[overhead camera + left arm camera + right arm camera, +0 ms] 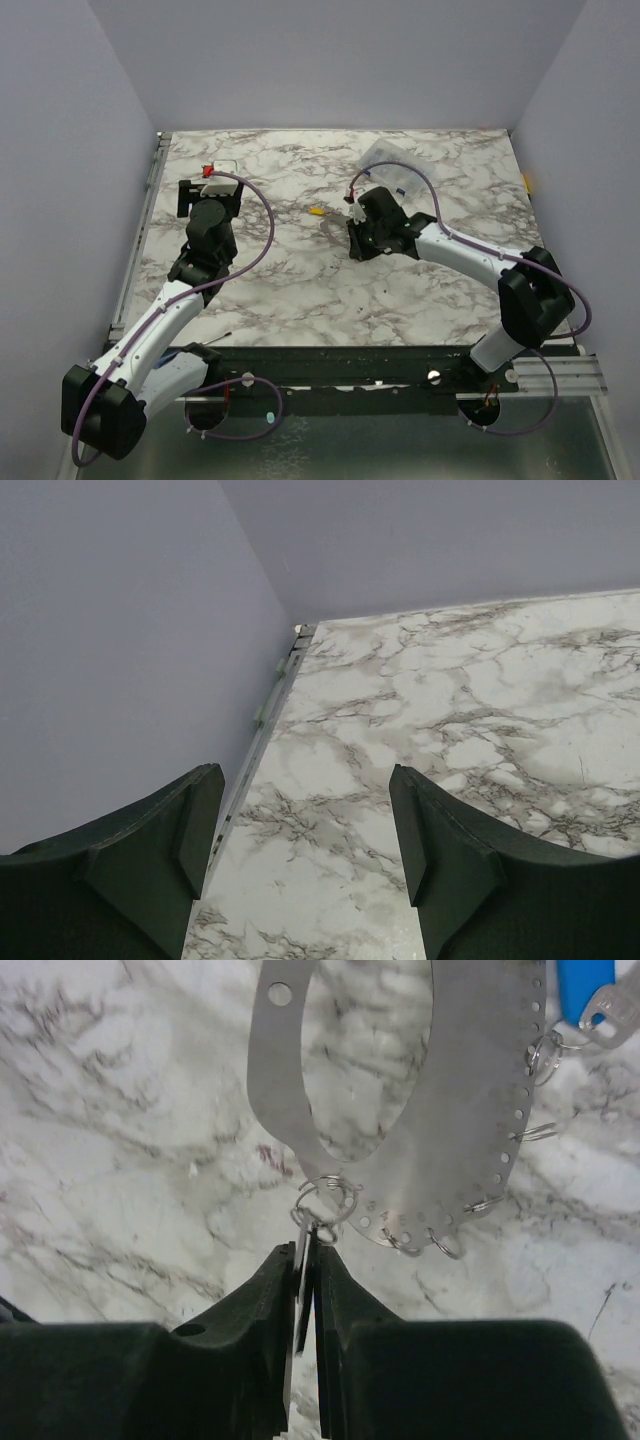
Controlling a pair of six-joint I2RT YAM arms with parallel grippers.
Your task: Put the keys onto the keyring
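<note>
The keyring (485,1090) is a flat grey metal hoop with small holes along its rim, lifted off the marble table. Small split rings hang from its edge. My right gripper (312,1250) is shut on a thin metal key (303,1260), held edge-on. That key's split ring (325,1200) is linked through the hoop's near rim. A blue-headed key (585,985) sits at the hoop's far right edge. A yellow key (316,211) lies on the table just left of my right gripper (352,215). My left gripper (305,820) is open and empty over the table's back left.
A clear plastic box (395,165) stands behind the right gripper. The metal rail of the table's left edge (270,710) and the grey wall are close beside the left gripper (212,190).
</note>
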